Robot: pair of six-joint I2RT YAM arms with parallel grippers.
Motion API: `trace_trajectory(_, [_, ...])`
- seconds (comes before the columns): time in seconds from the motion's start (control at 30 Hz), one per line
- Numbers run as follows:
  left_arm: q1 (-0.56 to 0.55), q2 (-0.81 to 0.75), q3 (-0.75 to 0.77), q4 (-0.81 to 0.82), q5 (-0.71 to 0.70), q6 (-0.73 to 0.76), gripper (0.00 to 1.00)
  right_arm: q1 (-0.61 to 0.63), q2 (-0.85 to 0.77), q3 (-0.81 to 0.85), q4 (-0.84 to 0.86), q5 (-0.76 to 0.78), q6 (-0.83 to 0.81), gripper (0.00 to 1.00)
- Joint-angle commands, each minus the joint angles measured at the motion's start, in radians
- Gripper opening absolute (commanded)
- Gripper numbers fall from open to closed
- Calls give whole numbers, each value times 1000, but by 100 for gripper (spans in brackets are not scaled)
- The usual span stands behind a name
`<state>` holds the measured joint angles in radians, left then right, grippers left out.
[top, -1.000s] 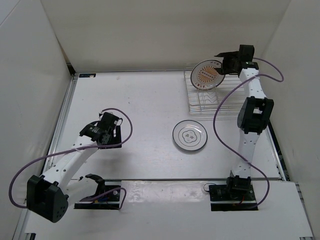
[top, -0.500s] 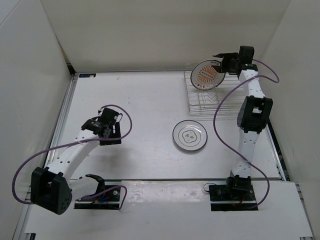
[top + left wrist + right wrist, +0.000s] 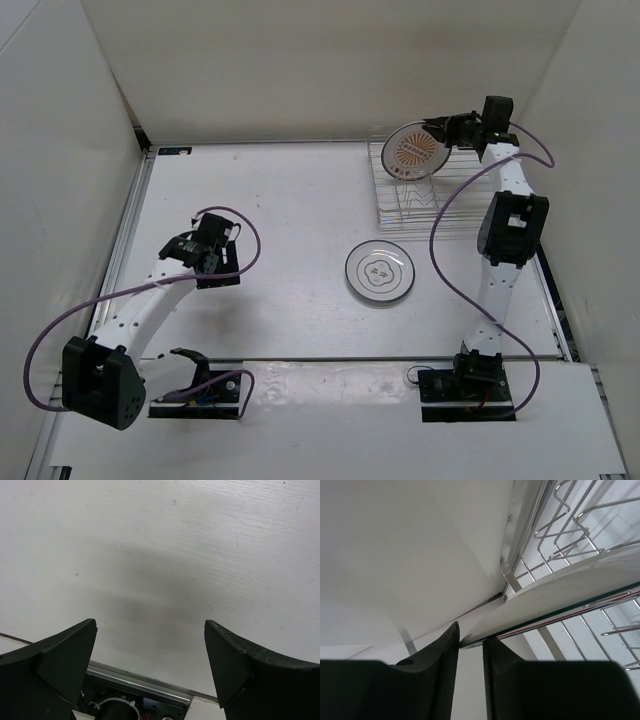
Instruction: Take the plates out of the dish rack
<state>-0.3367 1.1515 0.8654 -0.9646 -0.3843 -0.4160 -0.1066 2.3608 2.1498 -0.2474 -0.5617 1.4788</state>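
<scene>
The right gripper (image 3: 447, 127) is clamped on the rim of the sunburst plate (image 3: 413, 150). In the right wrist view its two dark fingers (image 3: 437, 652) stand close together with the plate's thin edge (image 3: 560, 587) pinched between them. The gripper takes the plate at about 2 o'clock on its rim. The plate stands tilted on edge, its orange face towards the camera, at the far left corner of the dish rack (image 3: 440, 200); I cannot tell whether it rests on the wires or hangs just above them. Silvery wire loops of the rack (image 3: 565, 540) show right behind the plate.

The rack sits at 1 o'clock on the table (image 3: 290, 190), near the back wall. At 6 o'clock from the rack, apart from it, a flower-ring plate (image 3: 380, 272) lies flat on the table.

Well away at 9 o'clock from that plate, the left gripper (image 3: 190, 252) hangs over bare table. Its jaws are spread wide with nothing between them, as the left wrist view (image 3: 150, 630) shows.
</scene>
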Motion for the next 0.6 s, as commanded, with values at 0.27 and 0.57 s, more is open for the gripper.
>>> trace_trajectory(0.27, [73,-72,-2,9,1,-15,100,-22,-80,-116,-58,-44,-74,0])
trace_trajectory(0.57, [79,-114,-40,26,35,-29,100,-48,-156,-130,-62,-95,-97,0])
